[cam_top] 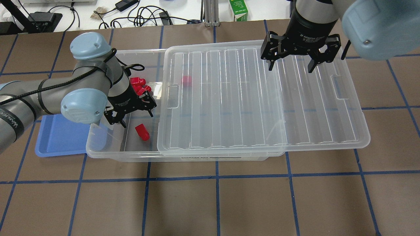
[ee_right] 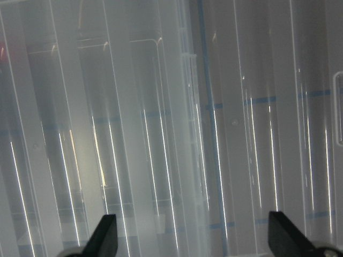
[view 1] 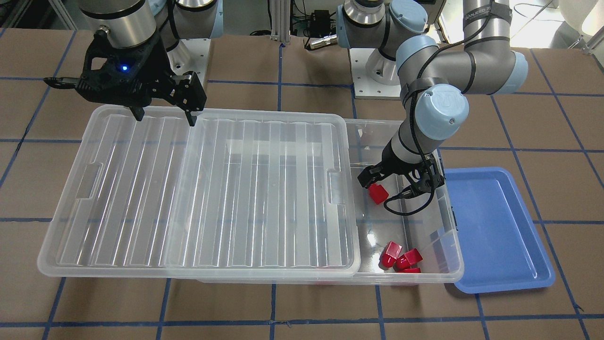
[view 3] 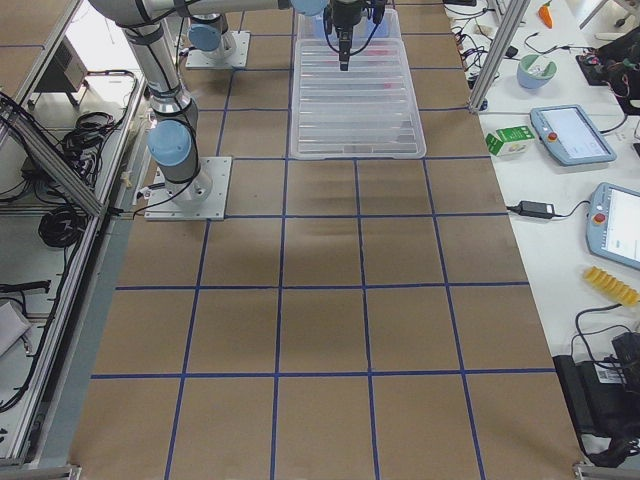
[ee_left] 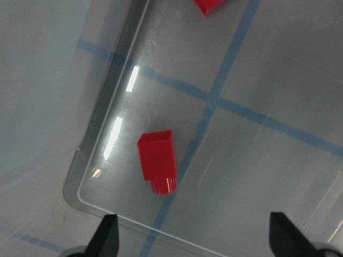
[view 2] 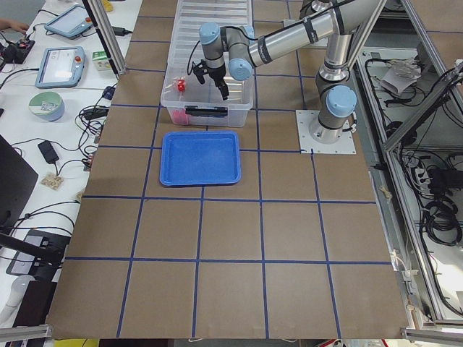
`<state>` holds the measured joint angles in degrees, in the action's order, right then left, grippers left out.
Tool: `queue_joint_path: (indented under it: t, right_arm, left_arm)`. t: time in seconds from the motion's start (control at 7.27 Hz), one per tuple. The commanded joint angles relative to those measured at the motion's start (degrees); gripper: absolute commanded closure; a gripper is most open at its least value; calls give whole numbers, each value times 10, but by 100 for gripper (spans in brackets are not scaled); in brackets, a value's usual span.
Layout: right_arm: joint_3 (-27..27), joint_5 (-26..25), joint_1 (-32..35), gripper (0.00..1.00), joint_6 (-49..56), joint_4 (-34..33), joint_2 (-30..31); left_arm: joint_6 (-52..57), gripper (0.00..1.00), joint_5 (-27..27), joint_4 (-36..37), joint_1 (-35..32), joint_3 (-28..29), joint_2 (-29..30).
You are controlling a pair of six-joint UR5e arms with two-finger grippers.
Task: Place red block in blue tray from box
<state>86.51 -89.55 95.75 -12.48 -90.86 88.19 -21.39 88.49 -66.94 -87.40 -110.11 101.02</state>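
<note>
With the left end effector (cam_top: 137,119) wide open and empty above the small glossy red plastic block (cam_top: 142,132) lying near a corner of the large clear plastic box (view 1: 450,245): line up across the flat sides, drop straight, close, then carry to the shallow blue plastic tray (view 1: 495,226) just beside

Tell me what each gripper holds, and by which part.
Nothing is held. The left gripper hangs open above a lone red block in the box; the right gripper hangs open over the lid.
</note>
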Motion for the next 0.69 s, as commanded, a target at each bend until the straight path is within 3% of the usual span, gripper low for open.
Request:
queue_joint_path:
  t: [0.0,0.55]
  right_arm:
    - [1,0,-1,0,0,1,1]
    - [1,1,0,0,0,1,1]
  left_arm:
    - [-1,0,-1,28,6,-31,5]
    - [1,0,1,66,6,-52,32]
